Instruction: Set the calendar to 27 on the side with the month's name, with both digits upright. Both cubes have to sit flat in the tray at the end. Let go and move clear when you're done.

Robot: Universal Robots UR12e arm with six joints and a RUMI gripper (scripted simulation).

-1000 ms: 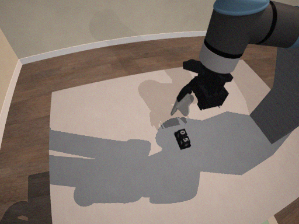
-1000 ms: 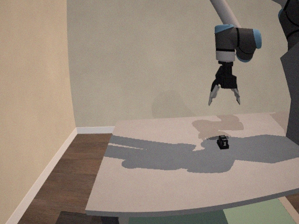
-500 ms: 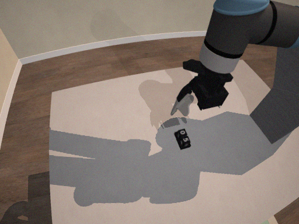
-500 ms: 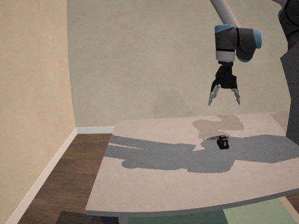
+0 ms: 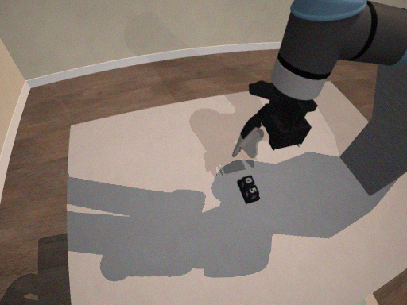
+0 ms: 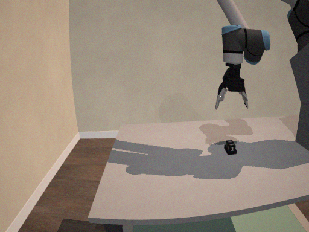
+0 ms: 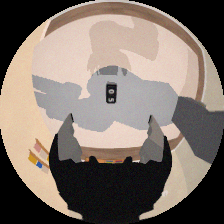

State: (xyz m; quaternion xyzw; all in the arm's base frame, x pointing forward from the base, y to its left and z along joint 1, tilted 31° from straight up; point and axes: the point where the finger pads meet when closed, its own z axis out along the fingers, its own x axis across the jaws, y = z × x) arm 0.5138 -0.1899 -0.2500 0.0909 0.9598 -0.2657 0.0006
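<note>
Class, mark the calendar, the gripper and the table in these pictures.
calendar (image 5: 248, 189), top view, upper faces showing 0 and 5
gripper (image 6: 231, 103), exterior view, midway between its open fingertips
table (image 6: 169, 199), exterior view, bare top near front edge

— Can you read the month's name on the calendar (image 6: 230, 148) from the side view?

— No, too small. One pale mark on the end face, unreadable. From the wrist view it's a dark speck (image 7: 111, 93) with blurred digits.

— And the arm (image 5: 330, 48)?

— Cut off at the top and right edges from above; its base is out of every picture.

— The gripper (image 5: 254, 148) from above?

— One pale finger (image 5: 250, 141) shows; the other hides behind the black body.

— Those coloured bits (image 7: 36, 156) at the wrist view's lower left?

— Half covered, I can't say what they are.
</note>
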